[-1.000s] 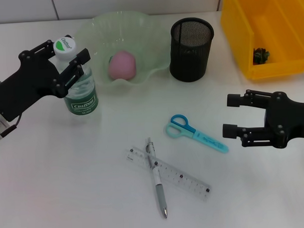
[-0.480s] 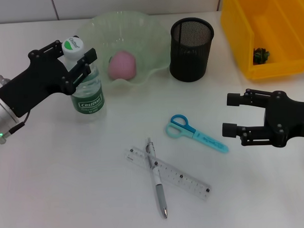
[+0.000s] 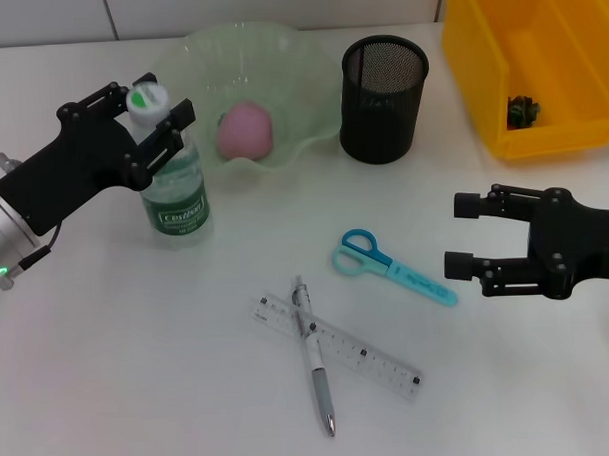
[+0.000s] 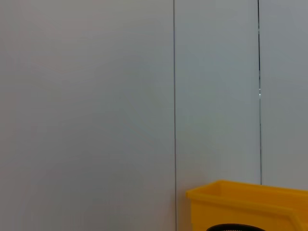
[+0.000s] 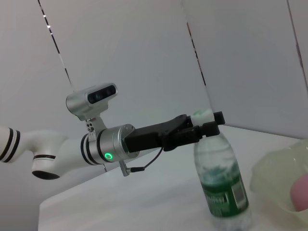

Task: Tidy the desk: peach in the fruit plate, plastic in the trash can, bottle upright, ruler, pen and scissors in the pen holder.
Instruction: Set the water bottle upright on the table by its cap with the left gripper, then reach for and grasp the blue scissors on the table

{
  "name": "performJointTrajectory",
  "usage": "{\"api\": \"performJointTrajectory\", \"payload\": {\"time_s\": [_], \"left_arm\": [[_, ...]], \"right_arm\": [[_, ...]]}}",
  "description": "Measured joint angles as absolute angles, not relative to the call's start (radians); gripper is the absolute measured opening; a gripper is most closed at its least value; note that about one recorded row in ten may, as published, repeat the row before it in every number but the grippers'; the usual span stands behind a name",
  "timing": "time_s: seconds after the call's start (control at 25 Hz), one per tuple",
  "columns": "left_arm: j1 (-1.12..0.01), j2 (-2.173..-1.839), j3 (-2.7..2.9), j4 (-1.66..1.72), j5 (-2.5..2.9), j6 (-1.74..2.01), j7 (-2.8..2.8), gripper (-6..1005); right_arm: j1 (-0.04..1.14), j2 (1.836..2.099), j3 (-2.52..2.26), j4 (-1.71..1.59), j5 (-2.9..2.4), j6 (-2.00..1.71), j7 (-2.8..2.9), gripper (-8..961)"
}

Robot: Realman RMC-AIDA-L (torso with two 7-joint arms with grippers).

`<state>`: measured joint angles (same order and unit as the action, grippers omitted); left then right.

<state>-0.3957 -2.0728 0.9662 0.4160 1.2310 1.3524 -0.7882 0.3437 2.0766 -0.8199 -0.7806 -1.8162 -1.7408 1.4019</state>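
The clear bottle (image 3: 176, 187) with a green label stands upright on the desk left of the plate, also seen in the right wrist view (image 5: 223, 185). My left gripper (image 3: 145, 111) is shut on its neck just under the white cap (image 5: 206, 124). The pink peach (image 3: 245, 128) lies in the pale green fruit plate (image 3: 309, 78). Blue scissors (image 3: 391, 268) lie mid-desk. Nearer me, a grey pen (image 3: 314, 358) lies crossed over a clear ruler (image 3: 364, 358). My right gripper (image 3: 463, 233) hovers open just right of the scissors, holding nothing.
The black mesh pen holder (image 3: 383, 85) stands right of the plate. A yellow bin (image 3: 571, 129) at the back right holds a small dark green item (image 3: 524, 110). The left wrist view shows only wall, the bin's top (image 4: 250, 204) and the pen holder's rim.
My left gripper carried the bottle a little to the right. The right gripper barely moved.
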Motion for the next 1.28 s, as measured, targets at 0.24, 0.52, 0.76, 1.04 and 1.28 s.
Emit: {"api": "performJointTrajectory", "payload": {"time_s": [0.24, 0.52, 0.76, 1.04, 1.28], "left_arm": [[-0.390, -2.070, 0.962, 0.430, 1.226, 1.380, -0.820, 472], [-0.383, -2.068, 0.959, 0.444, 1.219, 1.392, -0.833, 719], [-0.233, -2.054, 1.017, 0.520, 1.355, 1.851, -0.810, 834], [-0.247, -2.066, 1.032, 0.466, 1.547, 1.813, -0.864, 834], [-0.249, -2.064, 1.025, 0.454, 1.549, 1.803, -0.867, 834]], "right_arm": [[0.344, 2.075, -0.819, -0.781, -1.818, -1.741, 1.402, 839], [0.338, 2.075, -0.788, -0.838, -1.805, -1.768, 1.457, 838], [0.383, 2.050, -0.776, -1.044, -1.863, -1.776, 1.728, 838], [0.593, 2.044, -0.949, -1.362, -2.334, -1.805, 2.225, 838], [0.745, 2.080, -1.221, -1.374, -2.575, -1.802, 2.437, 838]]}}
